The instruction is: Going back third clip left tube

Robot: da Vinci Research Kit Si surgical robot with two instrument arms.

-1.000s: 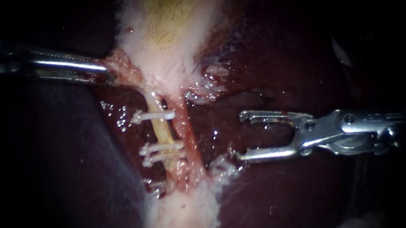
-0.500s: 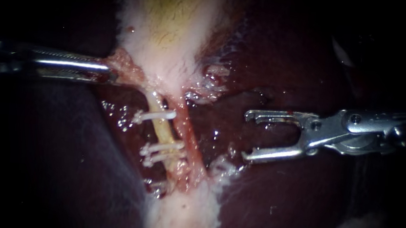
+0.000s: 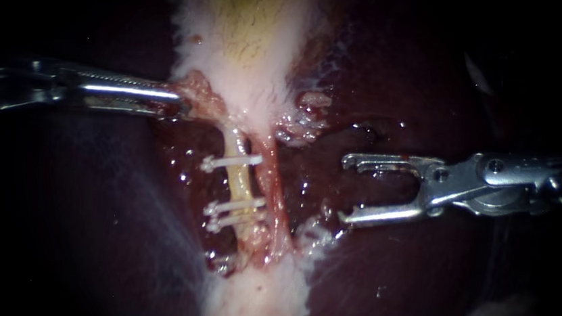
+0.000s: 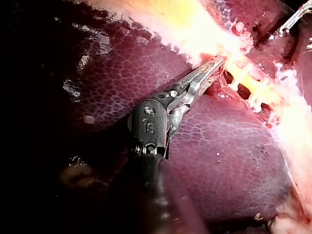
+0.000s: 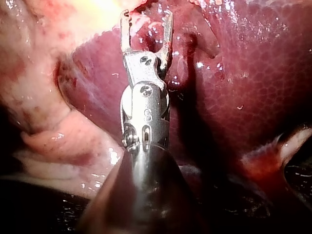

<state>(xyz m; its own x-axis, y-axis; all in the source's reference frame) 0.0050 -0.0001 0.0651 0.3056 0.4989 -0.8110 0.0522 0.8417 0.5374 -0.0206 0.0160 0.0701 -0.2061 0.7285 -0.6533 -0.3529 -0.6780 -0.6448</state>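
The pale yellow left tube (image 3: 242,178) runs down from the gallbladder (image 3: 250,46) and carries three white clips: one high (image 3: 229,164) and two close together lower down (image 3: 234,212). A reddish right tube (image 3: 276,195) lies beside it. My left instrument (image 3: 179,100) is shut on the pink tissue at the gallbladder's lower end; the left wrist view shows its jaws (image 4: 214,66) together in that tissue. My right instrument (image 3: 346,189) stands open and empty to the right of both tubes, clear of the clips. Its forked jaws (image 5: 146,18) hover over wet liver.
Dark red liver (image 3: 419,285) surrounds the tubes on both sides, with a large lobe (image 4: 229,161) under my left instrument. Pale fatty tissue (image 3: 255,298) continues below the clips. A frothy white patch (image 3: 301,116) sits right of the tubes' lower end.
My right instrument has drawn back to the right, jaws still open. My left instrument has shifted right with its held tissue, carrying the tubes and clips slightly rightward.
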